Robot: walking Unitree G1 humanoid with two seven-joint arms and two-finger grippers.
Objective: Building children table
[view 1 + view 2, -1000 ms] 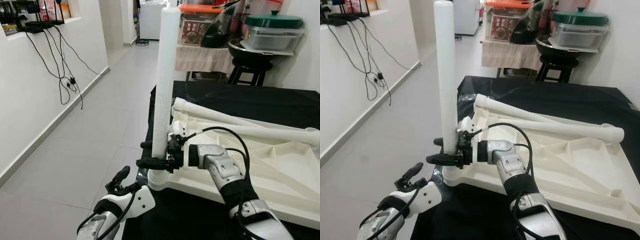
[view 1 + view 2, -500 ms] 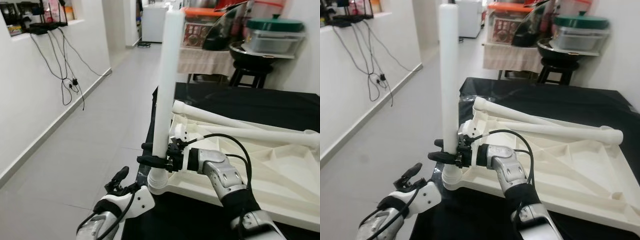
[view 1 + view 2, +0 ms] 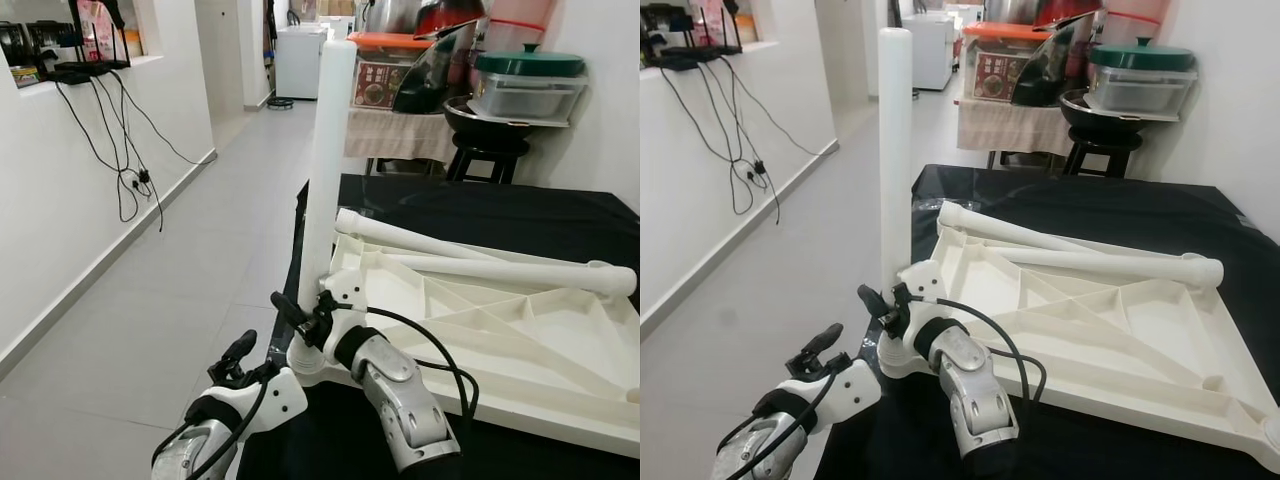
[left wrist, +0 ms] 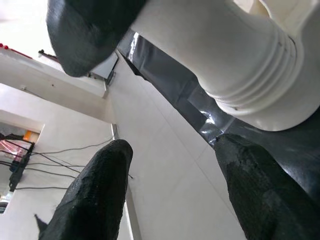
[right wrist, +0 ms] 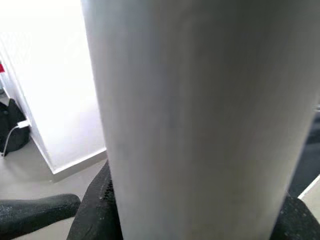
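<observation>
From the left eye view, my right gripper (image 3: 297, 318) clamps the base of the upright white table leg (image 3: 322, 160), standing at the near-left corner of the upturned white tabletop (image 3: 500, 330) on the black-covered table (image 3: 520, 205), centre frame. Two more loose legs (image 3: 470, 262) lie across the tabletop. My left gripper (image 3: 238, 355) sits lower left, fingers parted wide, holding nothing.

Left wrist view: the ribbed leg socket (image 4: 250, 75) fills the upper right.

Right wrist view: the leg's shaft sits close between black fingers (image 5: 95, 210).
</observation>
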